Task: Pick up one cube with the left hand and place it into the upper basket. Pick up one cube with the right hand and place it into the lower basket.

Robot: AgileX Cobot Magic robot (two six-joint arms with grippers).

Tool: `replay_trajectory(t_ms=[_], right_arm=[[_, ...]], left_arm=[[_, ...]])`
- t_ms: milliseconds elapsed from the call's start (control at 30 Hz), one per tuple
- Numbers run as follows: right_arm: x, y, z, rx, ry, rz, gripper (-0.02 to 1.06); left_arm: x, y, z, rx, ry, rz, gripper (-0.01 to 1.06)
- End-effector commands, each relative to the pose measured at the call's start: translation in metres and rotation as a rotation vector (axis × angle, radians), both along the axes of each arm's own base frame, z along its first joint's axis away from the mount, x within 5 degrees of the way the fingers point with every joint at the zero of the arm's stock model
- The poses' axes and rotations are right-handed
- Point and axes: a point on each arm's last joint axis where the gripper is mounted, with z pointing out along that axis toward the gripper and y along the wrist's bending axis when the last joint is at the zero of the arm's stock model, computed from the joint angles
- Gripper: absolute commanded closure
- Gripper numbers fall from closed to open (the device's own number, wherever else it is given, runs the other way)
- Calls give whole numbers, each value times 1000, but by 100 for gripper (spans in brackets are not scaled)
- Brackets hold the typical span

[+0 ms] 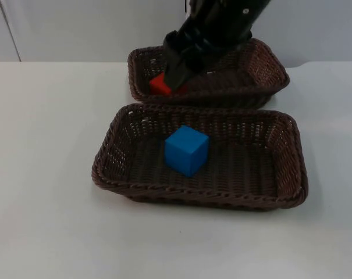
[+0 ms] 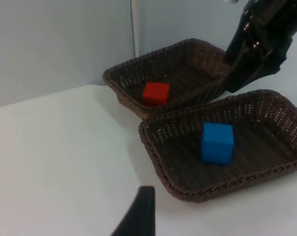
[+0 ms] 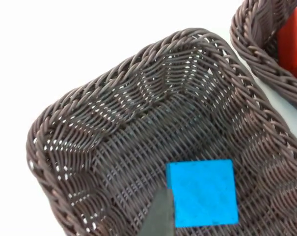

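A red cube point(image 1: 159, 85) point(image 2: 155, 93) lies in the upper basket point(image 1: 263, 64) point(image 2: 187, 54), near its left end. A blue cube point(image 1: 187, 150) point(image 2: 217, 142) point(image 3: 202, 192) rests on the floor of the lower basket point(image 1: 292, 168) point(image 2: 158, 152) point(image 3: 65, 128), free of any grip. My right gripper point(image 1: 174, 78) point(image 2: 239, 81) hangs above the upper basket's front rim, just right of the red cube, and its wrist looks down on the blue cube. My left gripper point(image 2: 138, 214) waits off to the left of both baskets, above the bare table.
The two brown wicker baskets stand rim to rim in the middle of the white table point(image 1: 42, 174). The grey partition wall point(image 1: 77, 29) closes the far side. Open table lies left, right and in front of the baskets.
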Motion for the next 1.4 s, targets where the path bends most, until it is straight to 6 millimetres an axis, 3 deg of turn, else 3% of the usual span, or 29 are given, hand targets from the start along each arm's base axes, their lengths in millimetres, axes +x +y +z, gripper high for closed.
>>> replay_trajectory(t_ms=[0, 267, 433, 700, 933, 1367], right_arm=[[-4, -1, 9, 4, 4, 0, 34], [-17, -8, 32, 45, -4, -16, 34], [-42, -29, 60, 128, -104, -34, 34], [-81, -62, 67, 182, -184, -55, 34], [-119, -94, 72, 242, -266, -72, 34], [-169, -133, 95, 346, -362, -95, 34]], left_arm=[[-1, 1, -1, -4, -7, 2, 16], [-2, 1, 1, -5, -9, 1, 16], [-8, 3, 11, 4, 7, -3, 16], [-16, 6, 17, 4, 19, -12, 16], [-39, 15, 11, -1, -23, -22, 16], [-41, 16, 1, 47, 73, -25, 16]])
